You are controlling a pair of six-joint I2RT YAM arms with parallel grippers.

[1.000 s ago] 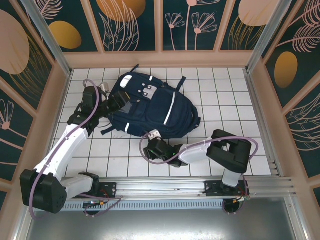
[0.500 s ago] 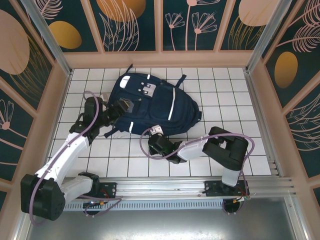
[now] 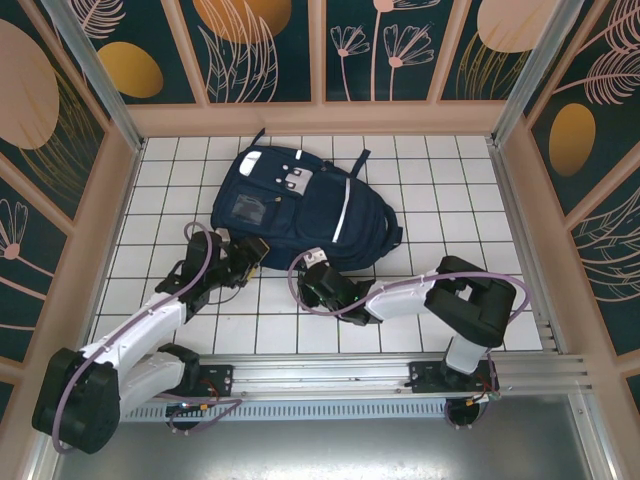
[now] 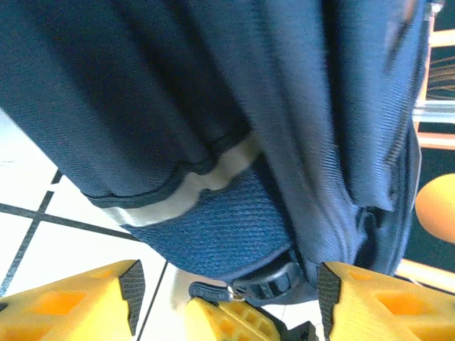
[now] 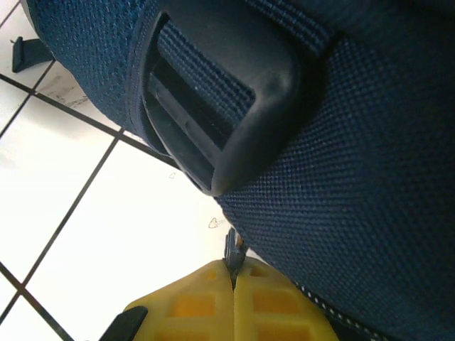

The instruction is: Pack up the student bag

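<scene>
The student bag, a large navy backpack with white stripes, lies flat on the white tiled table. My left gripper sits at its near-left corner. In the left wrist view that gripper is open, and the bag's mesh corner and a dark zipper pull lie between its yellow fingers. My right gripper is at the bag's near edge. In the right wrist view it is shut on a small zipper pull under the bag's fabric, beside a black buckle.
Patterned panels wall the table on three sides. A metal rail carrying both arm bases runs along the near edge. Bare tiles lie right of the bag and at the near left. A dark strap end rests on the tiles.
My left gripper has pulled back from the bag's left side to its near-left corner. The right gripper has closed and barely moved. The bag has settled flatter.
</scene>
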